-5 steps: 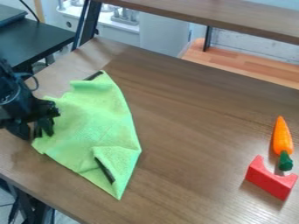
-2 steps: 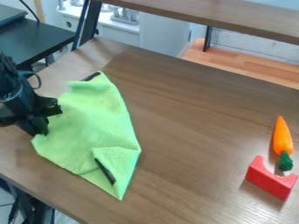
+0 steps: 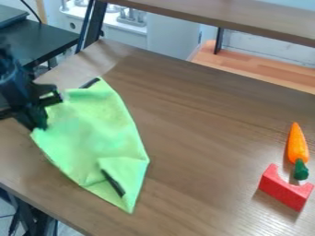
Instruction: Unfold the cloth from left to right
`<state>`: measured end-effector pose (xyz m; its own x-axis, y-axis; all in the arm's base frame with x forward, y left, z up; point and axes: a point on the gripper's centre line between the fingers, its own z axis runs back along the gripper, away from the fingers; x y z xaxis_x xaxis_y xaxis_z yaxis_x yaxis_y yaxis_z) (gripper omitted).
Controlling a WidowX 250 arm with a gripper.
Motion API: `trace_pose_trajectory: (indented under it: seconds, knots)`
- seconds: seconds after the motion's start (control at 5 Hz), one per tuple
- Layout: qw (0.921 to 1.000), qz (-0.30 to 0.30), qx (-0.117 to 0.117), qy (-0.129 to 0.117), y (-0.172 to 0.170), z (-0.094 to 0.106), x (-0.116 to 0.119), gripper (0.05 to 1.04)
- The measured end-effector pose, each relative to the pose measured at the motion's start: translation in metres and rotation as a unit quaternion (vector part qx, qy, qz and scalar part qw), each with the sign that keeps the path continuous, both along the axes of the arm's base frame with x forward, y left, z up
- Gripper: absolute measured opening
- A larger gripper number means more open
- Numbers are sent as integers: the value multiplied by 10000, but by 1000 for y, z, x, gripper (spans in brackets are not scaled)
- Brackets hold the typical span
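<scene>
Black and tilted, the arm (image 3: 12, 85) hangs at the view's left, its hand (image 3: 38, 125) clenched on the green cloth (image 3: 92, 131).

A robotics lab or workshop is suggested by the black robot arm (image 3: 14, 87) over a wood-topped table (image 3: 203, 115), with a raised shelf (image 3: 252, 23), a black desk (image 3: 46, 39) and metal fittings (image 3: 130, 17) seen behind

Black all over, that arm (image 3: 12, 83), with dull blue-grey glints above the fingers (image 3: 37, 119). The fingers are black as well, thick and dark. Just above them a black bar (image 3: 51, 98) juts out sideways, its end knobbly. Higher up from them the body's bulky, the finer details blurred.
</scene>
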<state>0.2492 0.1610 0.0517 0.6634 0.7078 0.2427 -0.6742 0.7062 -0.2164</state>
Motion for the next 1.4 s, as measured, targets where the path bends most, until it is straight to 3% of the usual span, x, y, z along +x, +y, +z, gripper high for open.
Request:
trace_pose_trajectory:
  seconds: [0.4,0.8,1.0,1.2,1.4]
  knots:
    - [9974,546,93,460,9,9,2,86]
    - [9952,690,153,676,16,5,-1,117]
    - [9937,782,128,791,17,0,-3,302]
    - [9938,726,89,832,15,0,-4,587]
    - [9935,765,154,825,19,3,-2,498]
